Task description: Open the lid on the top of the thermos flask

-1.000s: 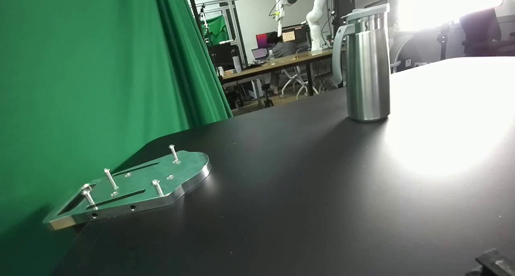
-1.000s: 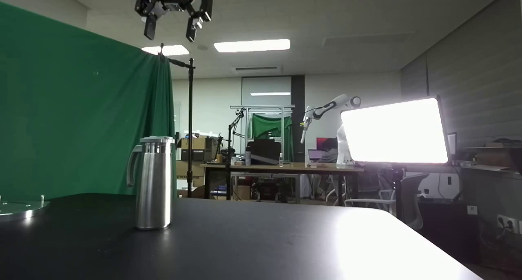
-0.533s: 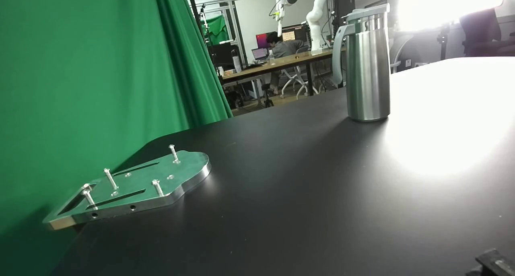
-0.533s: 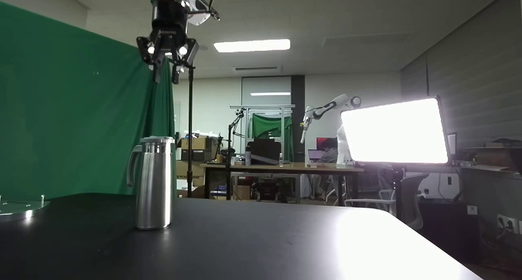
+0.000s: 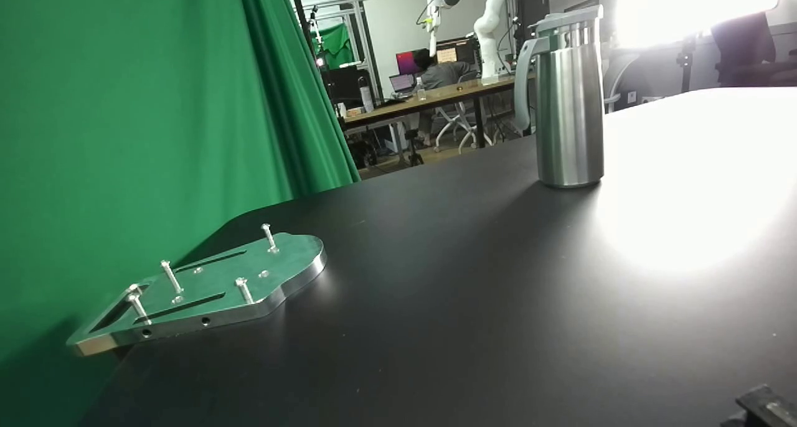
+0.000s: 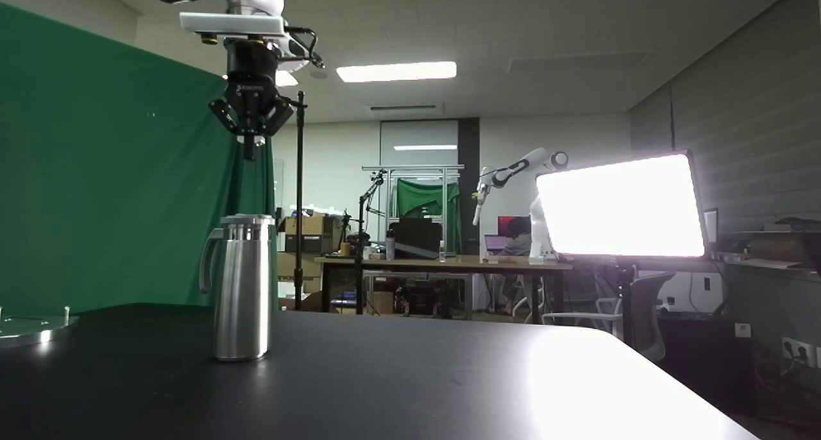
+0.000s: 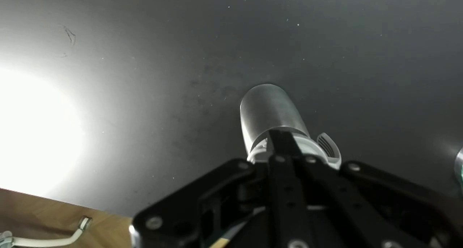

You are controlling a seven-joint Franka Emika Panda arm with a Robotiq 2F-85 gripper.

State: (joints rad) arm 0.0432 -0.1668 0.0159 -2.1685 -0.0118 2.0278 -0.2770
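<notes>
- The gripper (image 6: 249, 151) hangs above the thermos flask, pointing down at its top and well clear of it; it is drawn together, with nothing seen in its grasp.
- The thermos flask (image 6: 242, 299) stands upright on the bench (image 6: 417, 389), its slim handle (image 6: 207, 263) out to one side.
- The lid (image 6: 247, 220) sits level on top of the flask — closed, as far as both exterior views show — and nothing is touching it.
- In the wrist view the gripper hides part of the flask's top, so how exactly it lines up with the lid cannot be told there.
- Done, by my judgement: only the approach, with the gripper brought roughly over the flask. Being drawn together suggests a push or pry rather than a pinch.
- Left: nearly everything — coming down to the flask's top, meeting the part of the lid that gives, and working it open. Which part gives is not clear.
- A green plate with pegs (image 5: 236, 274) lies well apart from the flask, on its handle side; it should not hinder the work.
</notes>
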